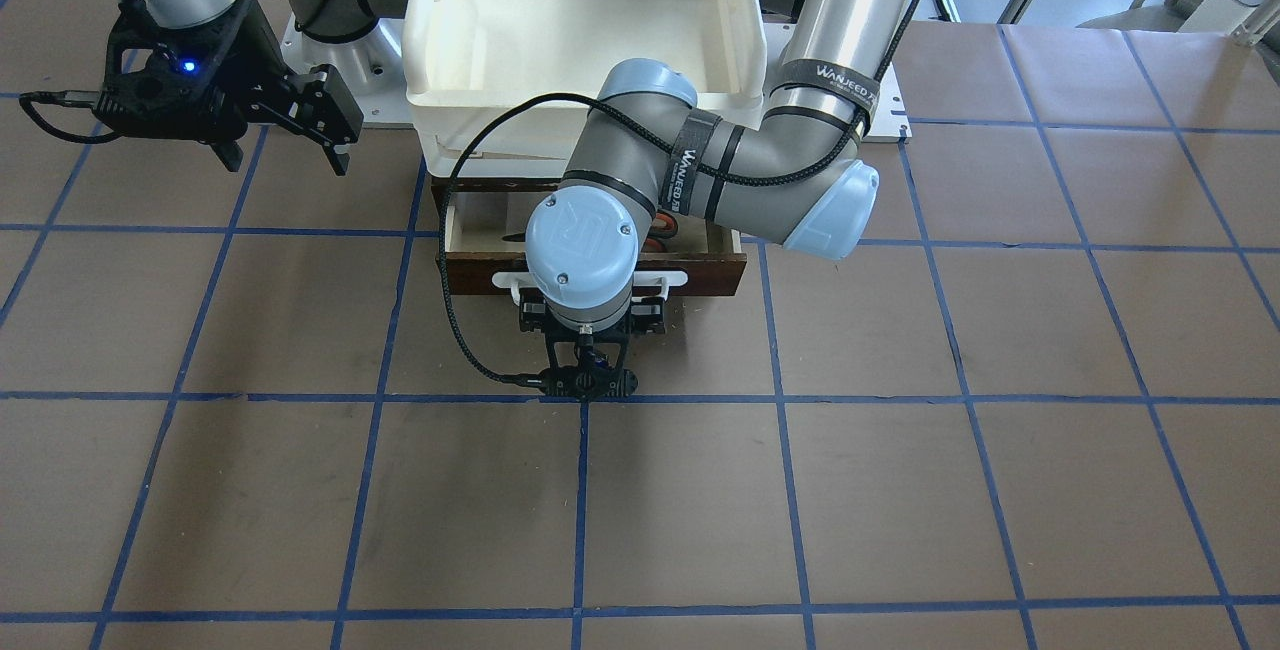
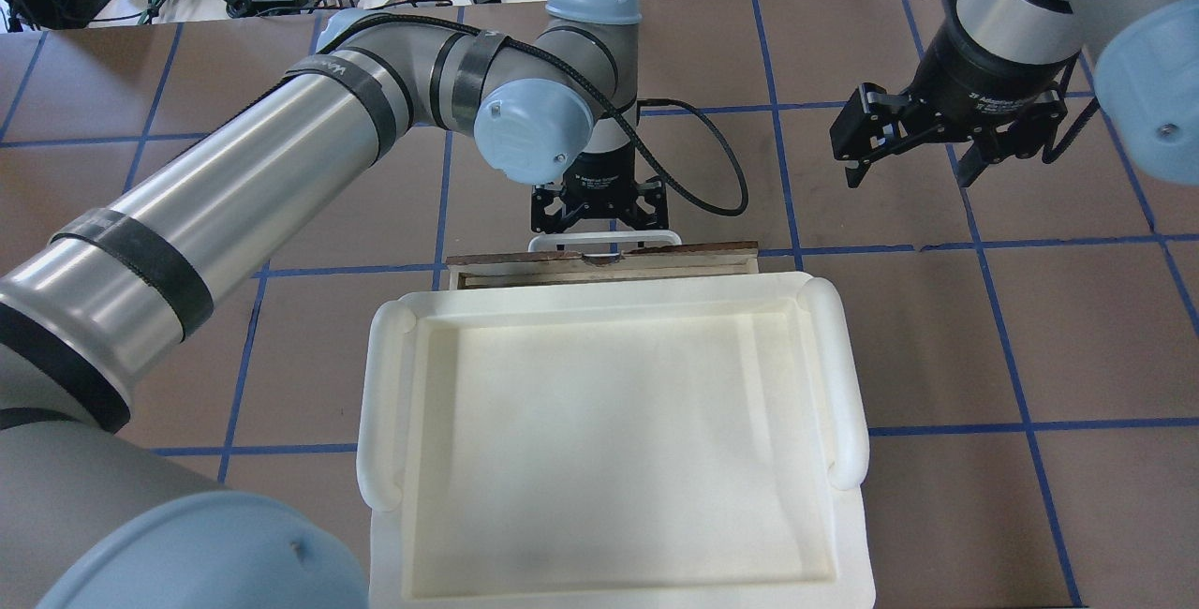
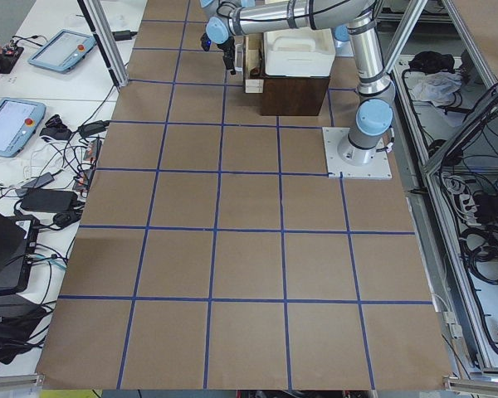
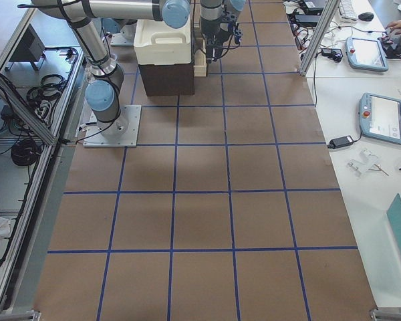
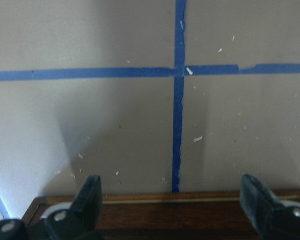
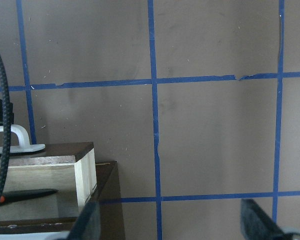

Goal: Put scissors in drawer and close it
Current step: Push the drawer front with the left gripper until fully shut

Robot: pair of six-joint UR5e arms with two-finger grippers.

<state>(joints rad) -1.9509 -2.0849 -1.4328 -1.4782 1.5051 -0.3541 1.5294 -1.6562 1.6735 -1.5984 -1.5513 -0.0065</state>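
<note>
The drawer is partly open under the white tray; its dark brown front and white bar handle face away from the robot. The scissors lie inside it, with the orange handles showing beside the left arm; the right wrist view shows a dark blade on the pale drawer floor. My left gripper is open, right at the handle, its fingers both on the outer side of the drawer front. It also shows in the overhead view. My right gripper is open and empty, hovering beside the cabinet, apart from it.
A large white plastic tray sits on top of the dark cabinet that holds the drawer. The table is brown with blue tape lines. The left arm's elbow hangs over the drawer's end.
</note>
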